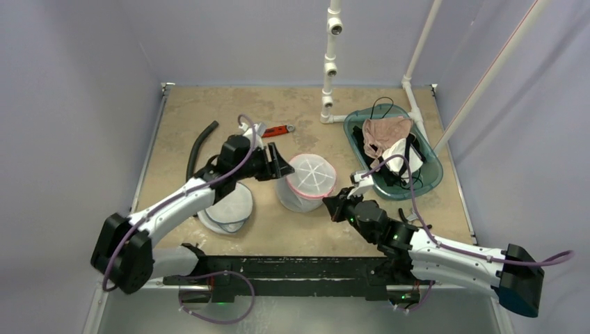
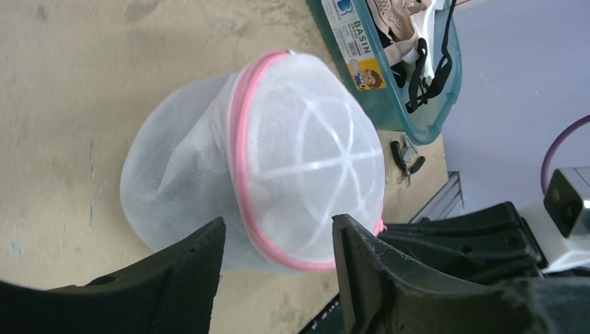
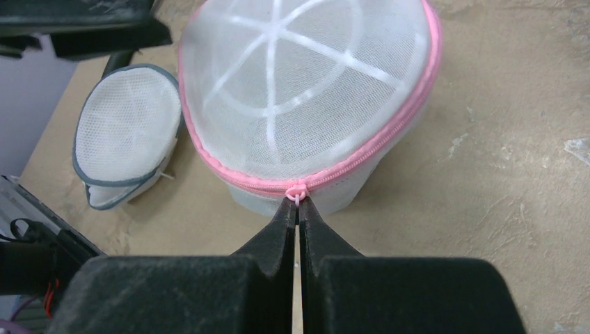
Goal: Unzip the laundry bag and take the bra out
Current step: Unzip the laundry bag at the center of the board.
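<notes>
A white mesh laundry bag (image 1: 306,182) with a pink zipper stands upright mid-table, its domed lid zipped shut. My right gripper (image 1: 332,205) reaches it from the near right and is shut on the small pink zipper pull (image 3: 297,191) at the bag's near rim (image 3: 306,90). My left gripper (image 1: 278,163) is at the bag's left side with its jaws open. In the left wrist view the bag's pink-edged lid (image 2: 278,160) lies just beyond the two fingers, and the gripper (image 2: 278,229) holds nothing. The bra is hidden; nothing shows through the mesh.
A second mesh bag (image 1: 226,209) with grey trim lies flat under the left arm. A teal basin (image 1: 431,174) of beige, white and black garments stands at the right. A black hose (image 1: 198,146), a red tool (image 1: 278,130) and a white pipe frame (image 1: 330,62) are behind.
</notes>
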Motion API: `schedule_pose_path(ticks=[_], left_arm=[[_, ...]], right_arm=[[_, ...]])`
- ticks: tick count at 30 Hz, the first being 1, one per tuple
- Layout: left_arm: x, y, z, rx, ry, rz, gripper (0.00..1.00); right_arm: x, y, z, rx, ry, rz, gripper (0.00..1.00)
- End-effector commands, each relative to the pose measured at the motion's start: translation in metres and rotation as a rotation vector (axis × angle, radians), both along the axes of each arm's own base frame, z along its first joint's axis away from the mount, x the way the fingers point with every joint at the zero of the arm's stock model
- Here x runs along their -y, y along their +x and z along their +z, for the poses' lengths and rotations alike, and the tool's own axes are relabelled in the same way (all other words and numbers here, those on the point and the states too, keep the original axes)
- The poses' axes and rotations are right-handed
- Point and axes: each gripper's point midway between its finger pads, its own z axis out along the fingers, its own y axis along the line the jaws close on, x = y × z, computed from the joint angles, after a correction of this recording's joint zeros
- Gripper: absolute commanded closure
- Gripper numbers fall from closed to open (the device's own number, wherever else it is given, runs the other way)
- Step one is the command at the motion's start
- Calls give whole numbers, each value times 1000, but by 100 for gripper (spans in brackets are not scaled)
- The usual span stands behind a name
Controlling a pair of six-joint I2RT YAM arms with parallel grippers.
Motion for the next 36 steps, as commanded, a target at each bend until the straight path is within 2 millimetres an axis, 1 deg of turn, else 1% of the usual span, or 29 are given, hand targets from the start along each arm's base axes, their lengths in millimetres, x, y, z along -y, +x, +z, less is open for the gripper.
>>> schedule_pose_path(ticks=[1,4,5,8,11,12,13,14,15,19,22,25,29,32,36], left_arm=[[-19,-16,54,66,-202,159,41],[-32,-35,64,42,-287,274,35],[-35,-44,61,9,-297,308,34],[-27,-69,55,-62,-360,370,33],[-4,-90,45,-132,-413,367,33],[8,-96,47,-140,-444,355,33],[21,-106,47,-145,-446,327,32],[28,-106,46,-143,-441,337,31],[38,-111,42,-149,-425,329,28],[60,-105,30,-164,-429,344,28],[67,-98,26,-163,-432,371,29],[72,-89,16,-167,-407,401,32],[67,-73,1,-184,-380,459,36],[61,-60,-5,-187,-360,487,42],[52,-47,-12,-187,-324,513,57]], right_arm=[[-8,2,18,59,26,34,100],[-9,3,20,69,22,42,100],[-9,3,20,71,20,43,100],[-12,4,20,70,14,47,100],[-14,4,20,69,15,51,100],[-15,4,20,68,15,53,100],[-15,4,21,68,16,53,100],[-15,4,22,69,17,55,100],[-15,4,22,69,15,55,100],[-14,4,23,71,10,60,100],[-15,2,23,70,7,73,100],[-17,-1,25,79,12,98,100],[-24,-7,32,106,19,160,100],[-29,-13,40,129,33,209,100],[-35,-20,54,151,66,266,100]])
